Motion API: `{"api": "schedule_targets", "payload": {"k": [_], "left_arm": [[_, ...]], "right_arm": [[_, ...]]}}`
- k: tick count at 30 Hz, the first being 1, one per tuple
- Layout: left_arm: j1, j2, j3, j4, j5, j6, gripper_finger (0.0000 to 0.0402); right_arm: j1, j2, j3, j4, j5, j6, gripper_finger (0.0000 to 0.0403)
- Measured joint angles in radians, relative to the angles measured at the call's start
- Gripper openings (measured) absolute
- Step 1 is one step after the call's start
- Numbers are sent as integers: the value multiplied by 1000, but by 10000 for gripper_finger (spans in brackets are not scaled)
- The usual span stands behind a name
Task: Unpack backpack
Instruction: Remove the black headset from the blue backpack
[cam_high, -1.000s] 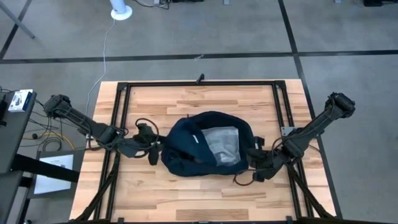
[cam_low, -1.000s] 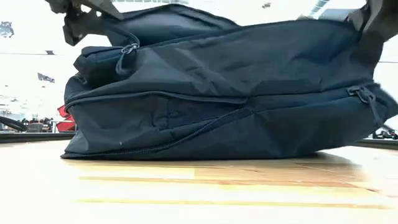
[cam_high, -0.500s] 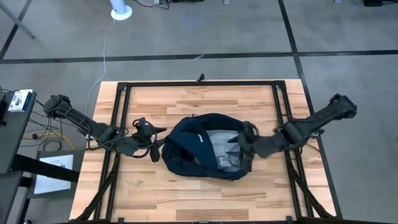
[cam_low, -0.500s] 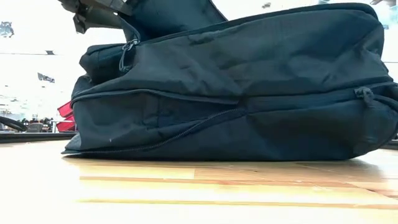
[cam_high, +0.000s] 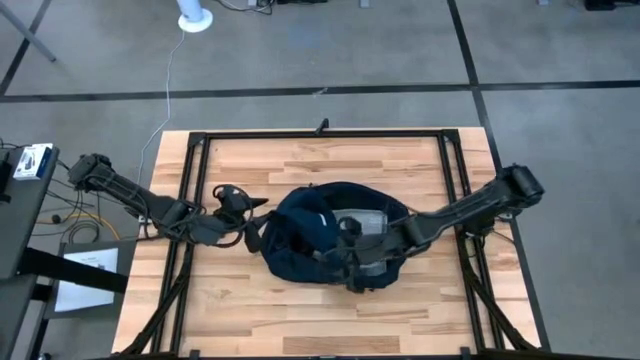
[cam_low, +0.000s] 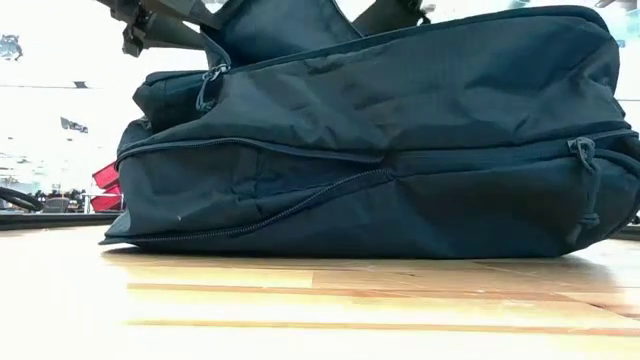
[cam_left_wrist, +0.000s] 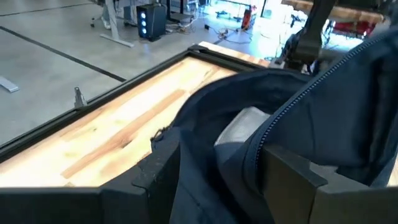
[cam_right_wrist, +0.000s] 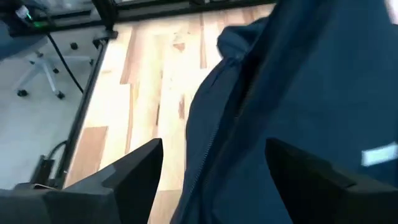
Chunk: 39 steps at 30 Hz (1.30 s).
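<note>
Right gripper (cam_high: 352, 250): reached across the top of the backpack (cam_high: 300, 245), sitting low over its open mouth. Fingers spread apart in the wrist view, nothing between them, just navy fabric and a zipper line ahead.
Left gripper (cam_high: 250, 232): at the bag's left edge, fingers spread wide around the fabric edge by the zipper (wrist view shows the cloth running between both fingers).
Backpack: middle of the wooden table (cam_high: 300, 160), lying flat, opening facing up. Short white stripe on the near-left panel.
Inside the bag: something pale grey and crinkly (cam_high: 365, 222) shows through the opening, can't tell what it is.
Low view: bag fills nearly the whole width, side zipper open on the left part, a zip pull (cam_low: 583, 150) hanging at the right end.
Table frame: black metal rails (cam_high: 320, 133) running around the tabletop.
</note>
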<state>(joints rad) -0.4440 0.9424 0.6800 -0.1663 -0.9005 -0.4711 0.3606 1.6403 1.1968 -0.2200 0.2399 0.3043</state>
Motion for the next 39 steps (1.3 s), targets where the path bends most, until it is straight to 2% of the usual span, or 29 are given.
{"api": "schedule_targets", "payload": {"k": [3, 5, 7, 12, 14, 17, 21, 25, 28, 33, 35, 39], "left_arm": [[0, 0, 0, 33, -1, 37, 186], [-1, 0, 1, 48, 0, 56, 186], [-5, 0, 1, 52, 8, 68, 186], [-6, 0, 1, 42, 50, 71, 186], [-6, 0, 1, 42, 68, 71, 186], [-6, 0, 1, 41, 78, 72, 186], [-6, 0, 1, 31, 83, 75, 186], [-23, 0, 1, 25, 124, 75, 186], [-64, 0, 1, 25, 144, 74, 186], [-154, 0, 1, 28, 164, 34, 186], [-184, 0, 1, 37, 164, 24, 186], [-221, 1, 1, 67, 163, 13, 186]], "right_arm": [[-6, 58, 24, -59, 7, -7, 270], [-6, 76, 46, -101, 58, -8, 247], [2, 80, 68, -160, 108, -7, 201], [6, 50, 133, -280, 115, -9, 45], [5, 22, 152, -286, 108, -10, 13], [2, -10, 161, -291, 102, -10, 26], [-3, -31, 177, -409, 83, -44, 33], [5, -38, 226, -551, 197, -109, 5], [-13, -40, 285, -553, 254, -172, 2], [-55, -41, 333, -371, 420, -413, 1], [-85, -41, 344, -213, 425, -525, 1], [-163, -34, 346, 31, 363, -706, 1]]}}
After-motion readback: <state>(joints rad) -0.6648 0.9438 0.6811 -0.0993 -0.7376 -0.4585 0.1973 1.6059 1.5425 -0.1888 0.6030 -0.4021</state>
